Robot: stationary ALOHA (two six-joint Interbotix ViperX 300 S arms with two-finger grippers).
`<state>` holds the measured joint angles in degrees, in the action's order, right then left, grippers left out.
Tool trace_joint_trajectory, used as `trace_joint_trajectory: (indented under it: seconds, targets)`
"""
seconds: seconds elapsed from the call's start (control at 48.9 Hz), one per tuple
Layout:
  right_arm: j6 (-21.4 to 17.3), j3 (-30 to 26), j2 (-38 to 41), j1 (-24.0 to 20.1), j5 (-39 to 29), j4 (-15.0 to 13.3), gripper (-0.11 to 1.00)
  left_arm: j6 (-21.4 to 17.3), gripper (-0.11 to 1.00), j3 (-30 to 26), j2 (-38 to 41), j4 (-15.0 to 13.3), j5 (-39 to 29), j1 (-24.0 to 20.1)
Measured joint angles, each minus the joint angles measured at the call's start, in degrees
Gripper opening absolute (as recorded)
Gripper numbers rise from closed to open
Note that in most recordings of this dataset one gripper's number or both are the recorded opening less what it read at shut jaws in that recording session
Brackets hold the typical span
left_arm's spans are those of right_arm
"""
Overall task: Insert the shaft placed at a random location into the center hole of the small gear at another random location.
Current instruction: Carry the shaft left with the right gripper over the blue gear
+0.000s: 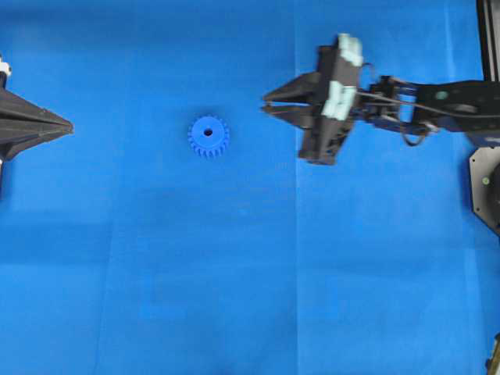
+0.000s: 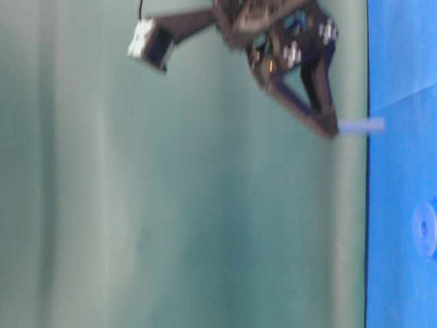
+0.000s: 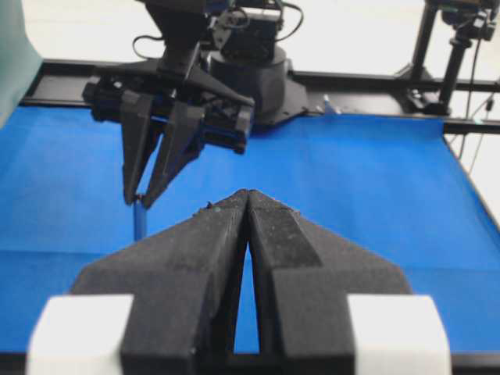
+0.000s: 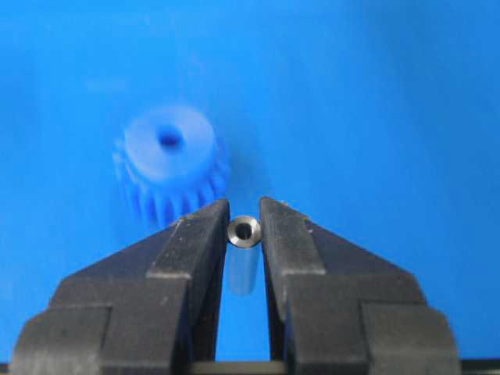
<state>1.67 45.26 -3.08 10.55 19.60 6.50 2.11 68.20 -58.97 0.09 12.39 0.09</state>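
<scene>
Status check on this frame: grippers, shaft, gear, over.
Right gripper shut on shaft, above the cloth, short of the gear. Left gripper shut, empty. Small gear flat, center hole open. Path clear.

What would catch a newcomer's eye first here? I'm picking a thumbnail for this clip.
Probably the small gear, a bright blue toothed wheel lying alone on the blue cloth left of centre in the overhead view. Next comes the right gripper, which pinches the shaft between its fingers just short of the gear, off the cloth. The left gripper sits shut at the left edge.
</scene>
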Motion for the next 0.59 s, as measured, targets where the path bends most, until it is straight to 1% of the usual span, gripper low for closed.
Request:
trace_joint_trajectory:
  seconds: [0.266,0.389,0.593]
  targets:
    - [-0.1,-9.1,7.5,-1.8,-1.2,-0.2,0.03,0.0,0.00,0.1,0.0,0.0,0.0,0.0]
    - [0.0,-11.8,9.2,-2.5,-1.7,-0.2,0.03,0.0,0.00,0.1,-0.1,0.0,0.1,-0.1]
    - [0.0,-14.1,10.7,-3.1,-2.0,-0.1,0.03,0.0,0.00,0.0,-0.3,0.0,0.0,-0.1]
